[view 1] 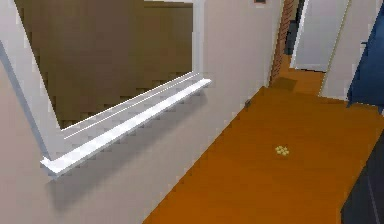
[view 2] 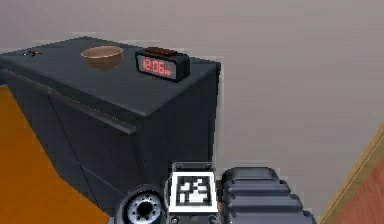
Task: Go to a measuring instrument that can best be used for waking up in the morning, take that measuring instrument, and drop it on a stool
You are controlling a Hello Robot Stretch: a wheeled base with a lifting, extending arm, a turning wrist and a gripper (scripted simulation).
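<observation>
A black digital alarm clock [view 2: 163, 64] with red digits stands on top of a dark cabinet [view 2: 110, 120], near its back right corner. A brown bowl [view 2: 101, 56] sits to the clock's left on the same top. At the arm side view's bottom edge a white square with black marks [view 2: 192, 190] shows, with the gripper's dark body [view 2: 146, 210] just right of it. The gripper's far end cannot be made out, so I cannot tell whether it holds anything. The clock lies well above the gripper in the picture.
In the forward view a pale wall carries a large window with a white sill [view 1: 125, 120] on the left. Orange wood floor [view 1: 270, 170] runs to a doorway [view 1: 305, 50] at the back. A small yellowish thing [view 1: 283, 151] lies on the floor. Dark blue furniture [view 1: 370, 70] stands at the right edge.
</observation>
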